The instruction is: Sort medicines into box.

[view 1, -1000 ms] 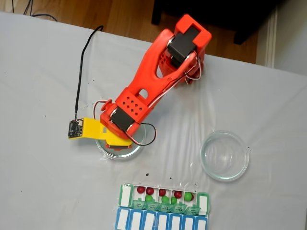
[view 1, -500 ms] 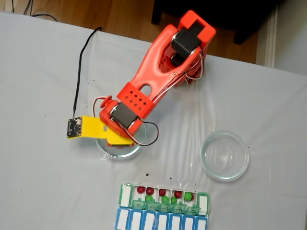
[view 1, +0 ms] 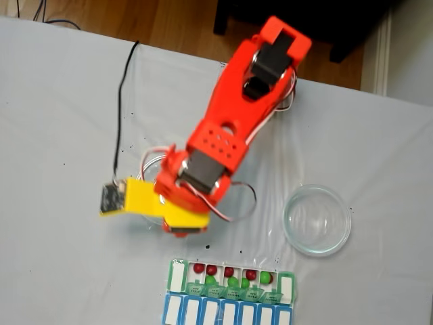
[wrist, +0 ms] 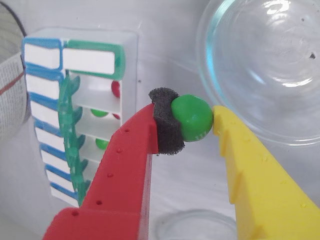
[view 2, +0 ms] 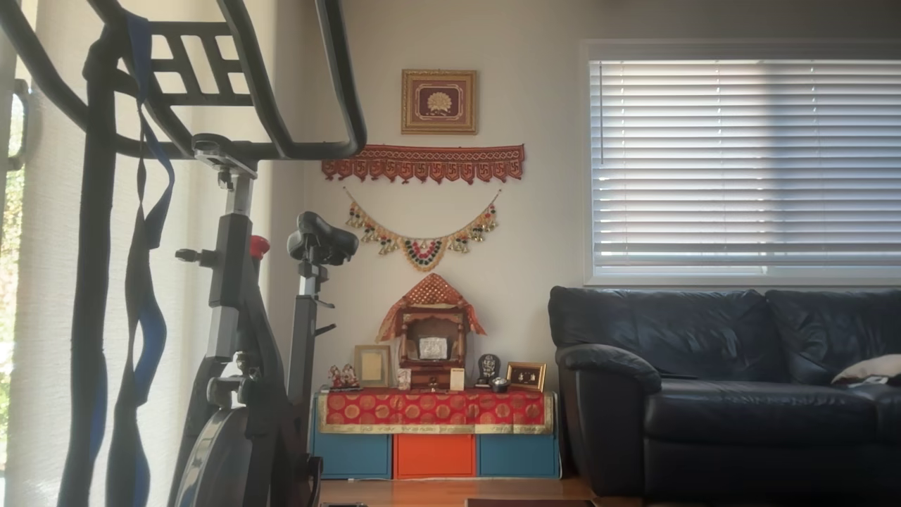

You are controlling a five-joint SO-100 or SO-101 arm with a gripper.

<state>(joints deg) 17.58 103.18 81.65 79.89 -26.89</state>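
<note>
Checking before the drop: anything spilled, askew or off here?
Nothing stands out. The gripper holds a green ball cleanly between foam pad and yellow finger; the box sits square, lids open, balls inside compartments.

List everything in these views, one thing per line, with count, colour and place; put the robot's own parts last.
Green ball: one, bright green, pinched between the gripper's fingers, wrist view.
Balls in the box: about five dark red and five green in the fixed view; the exact count is hard to tell.
Box: one, white with green lids, bottom of the fixed view.
Blue-lidded row: one, adjoining the box.
Glass dish: one, clear, right of the arm; a second shows at the wrist view's upper right.
Tablecloth: white.
Exercise bike, sofa, shrine: other view.
Arm: one, red.
Gripper: red and yellow fingers, shut.
</note>
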